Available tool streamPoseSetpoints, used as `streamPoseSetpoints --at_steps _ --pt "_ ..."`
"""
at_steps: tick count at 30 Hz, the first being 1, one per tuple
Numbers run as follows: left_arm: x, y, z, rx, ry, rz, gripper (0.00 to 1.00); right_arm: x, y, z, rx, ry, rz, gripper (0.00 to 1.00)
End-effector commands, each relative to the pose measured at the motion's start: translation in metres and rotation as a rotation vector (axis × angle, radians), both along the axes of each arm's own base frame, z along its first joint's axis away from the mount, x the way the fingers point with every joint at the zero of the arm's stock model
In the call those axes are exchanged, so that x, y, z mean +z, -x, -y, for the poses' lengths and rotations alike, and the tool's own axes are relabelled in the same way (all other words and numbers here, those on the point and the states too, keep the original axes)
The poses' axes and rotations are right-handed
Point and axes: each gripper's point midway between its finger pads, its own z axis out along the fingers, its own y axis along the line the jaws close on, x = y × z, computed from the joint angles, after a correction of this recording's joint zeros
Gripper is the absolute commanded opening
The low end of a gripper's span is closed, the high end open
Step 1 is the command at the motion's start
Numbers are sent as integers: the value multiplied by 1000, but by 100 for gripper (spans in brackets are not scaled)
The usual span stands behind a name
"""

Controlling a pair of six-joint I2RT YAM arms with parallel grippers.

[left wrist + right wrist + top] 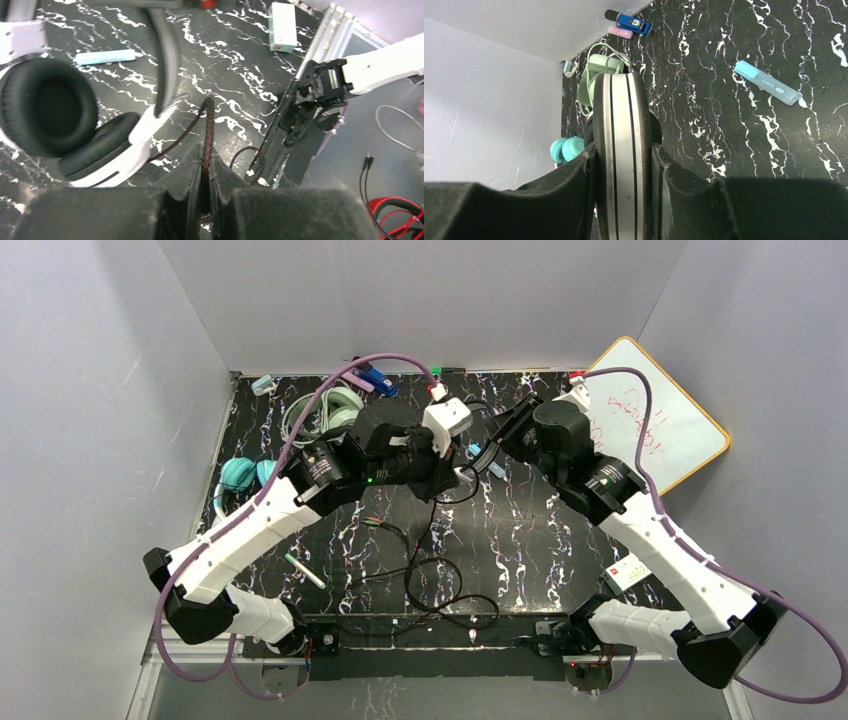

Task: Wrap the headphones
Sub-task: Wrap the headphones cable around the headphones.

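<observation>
Where grey walls (pixel 450 300) closed round the black marbled table (pixel 560 540), with one whiteboard (pixel 660 425) at far right, we counted three headsets: the teal headset (pixel 238 476) and mint headset (pixel 330 408) lay far left, and the black-and-white headset (pixel 50 107) was held mid-table. Our left gripper (pixel 205 160) pinched its cable (pixel 207 125) tight; our right gripper (pixel 623 160) clasped its band (pixel 621 110).

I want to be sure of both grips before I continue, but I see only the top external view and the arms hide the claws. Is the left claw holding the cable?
Observer: Yes, the left wrist view shows the left claw shut on the braided cable.
Operator: And the other one?
Observer: The right wrist view shows the right claw clamped on the band of the black-and-white headphones.
</observation>
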Motion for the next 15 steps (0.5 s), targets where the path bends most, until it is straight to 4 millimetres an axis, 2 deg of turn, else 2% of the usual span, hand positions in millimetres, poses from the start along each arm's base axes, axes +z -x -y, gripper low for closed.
streamPoseSetpoints --at_steps 1,6,13,15 --pt "24 16 17 -82 93 18 2 74 -11 -11 -13 -213 145 15" --pt "26 6 28 -81 87 42 2 68 -10 -17 9 -224 129 14" --pt "18 -14 29 -17 24 78 3 69 -2 -18 40 -240 122 13" --pt "17 -25 23 43 -7 97 3 69 2 -17 49 -241 115 13"
